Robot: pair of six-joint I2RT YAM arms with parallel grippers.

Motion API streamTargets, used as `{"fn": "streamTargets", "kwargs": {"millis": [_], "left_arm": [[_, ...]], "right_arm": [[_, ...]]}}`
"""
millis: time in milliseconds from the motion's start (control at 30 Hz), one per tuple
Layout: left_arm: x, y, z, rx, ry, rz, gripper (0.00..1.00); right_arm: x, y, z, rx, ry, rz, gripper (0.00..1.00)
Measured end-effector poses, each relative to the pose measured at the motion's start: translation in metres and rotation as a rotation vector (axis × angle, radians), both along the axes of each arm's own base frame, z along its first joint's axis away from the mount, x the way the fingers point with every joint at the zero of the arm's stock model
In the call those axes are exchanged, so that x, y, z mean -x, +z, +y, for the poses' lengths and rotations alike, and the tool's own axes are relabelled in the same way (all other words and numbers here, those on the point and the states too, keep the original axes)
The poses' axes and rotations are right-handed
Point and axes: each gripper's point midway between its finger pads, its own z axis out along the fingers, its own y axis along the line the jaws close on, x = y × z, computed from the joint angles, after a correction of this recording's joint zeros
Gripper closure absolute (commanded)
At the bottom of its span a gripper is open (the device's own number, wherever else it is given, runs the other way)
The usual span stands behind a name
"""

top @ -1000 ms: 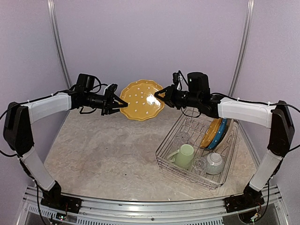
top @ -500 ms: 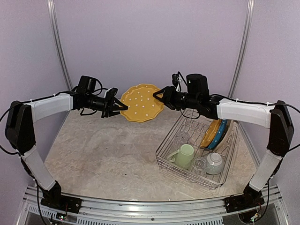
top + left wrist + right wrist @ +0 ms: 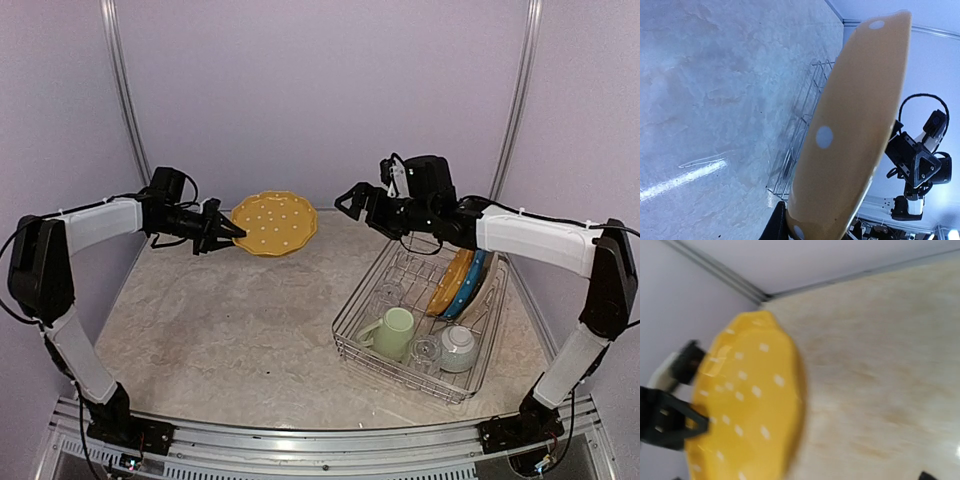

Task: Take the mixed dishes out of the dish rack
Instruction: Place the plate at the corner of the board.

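Marble-look bench point(image 3: 230, 320) with dish rack point(image 3: 400, 372) at 4 o'clock in top view. In the air at 11 o'clock, well clear of rack: yellow dotted plate point(image 3: 275, 222), nearly flat, rim at its 9 o'clock edge pinched by left pincer point(image 3: 233, 232). Upright in rack dividers: second yellow plate point(image 3: 450, 283) against blue plate point(image 3: 470, 288). At rack's near end: pale green mug point(image 3: 393, 330), white bowl point(image 3: 459, 347), clear glass point(image 3: 427, 350) between. Right pincer point(image 3: 348, 202) spread, empty, at held plate's 3 o'clock, not touching.
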Motion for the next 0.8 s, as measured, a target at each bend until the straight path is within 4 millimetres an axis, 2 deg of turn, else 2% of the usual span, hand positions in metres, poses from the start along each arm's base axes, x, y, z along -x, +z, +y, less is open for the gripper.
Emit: {"fn": "streamTargets", "kwargs": {"millis": [67, 167, 400, 500, 700, 800], "left_arm": [[-0.008, -0.009, 0.018, -0.034, 0.056, 0.032, 1.00], [-0.021, -0.023, 0.044, -0.068, 0.133, 0.076, 1.00], [-0.044, -0.065, 0.109, -0.114, 0.292, 0.188, 1.00], [-0.052, -0.080, 0.132, -0.117, 0.343, 0.230, 1.00], [-0.068, -0.101, 0.165, -0.117, 0.414, 0.277, 1.00], [-0.073, -0.112, 0.171, -0.119, 0.424, 0.296, 1.00]], "right_arm": [[0.001, -0.003, -0.010, 0.056, -0.023, -0.003, 0.00], [0.006, 0.003, -0.024, 0.119, -0.049, -0.029, 0.00], [0.025, 0.054, -0.065, 0.174, -0.126, -0.162, 0.00], [0.033, 0.070, -0.081, 0.189, -0.162, -0.204, 0.00], [0.040, 0.072, -0.103, 0.247, -0.219, -0.227, 0.00], [0.043, 0.064, -0.111, 0.278, -0.235, -0.219, 0.00]]}}
